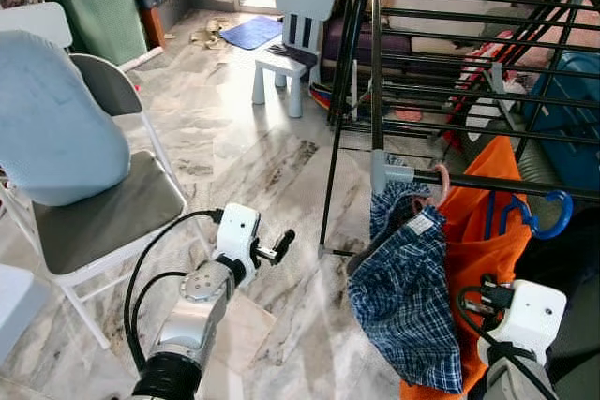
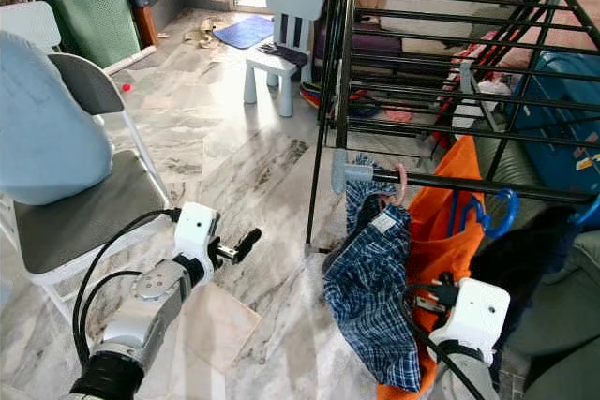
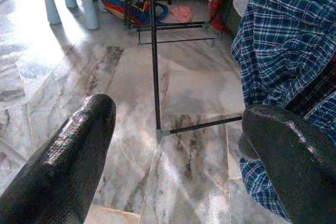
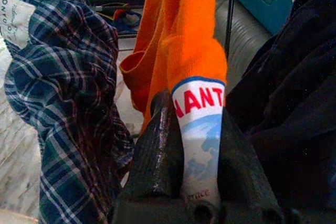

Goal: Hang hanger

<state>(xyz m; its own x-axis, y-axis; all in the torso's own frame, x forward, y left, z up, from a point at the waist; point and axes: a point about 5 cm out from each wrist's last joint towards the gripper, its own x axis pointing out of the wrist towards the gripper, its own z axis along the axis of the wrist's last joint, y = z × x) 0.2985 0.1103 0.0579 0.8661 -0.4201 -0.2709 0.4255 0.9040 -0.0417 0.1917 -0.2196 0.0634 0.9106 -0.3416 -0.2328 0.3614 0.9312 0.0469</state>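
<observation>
A black drying rack [image 1: 375,72] stands on the right. Its near rail [image 1: 487,183] carries a pink hanger [image 1: 441,185] with a blue plaid garment [image 1: 403,278] and a blue hanger [image 1: 548,220] with an orange garment [image 1: 478,231]. My right gripper [image 4: 195,119] is low beside the orange garment, shut on its white printed patch [image 4: 199,129]; its white wrist [image 1: 525,318] sits below the blue hanger. My left gripper [image 1: 277,248] hovers open over the floor left of the rack, its fingers [image 3: 73,150] wide apart with nothing between them.
A folding chair [image 1: 103,222] with a pale blue cushion [image 1: 47,128] stands at my left. A white child's chair [image 1: 295,35] is farther back. A blue case [image 1: 572,128] and dark clothing [image 2: 534,259] crowd the right. Marble floor [image 1: 244,156] lies between.
</observation>
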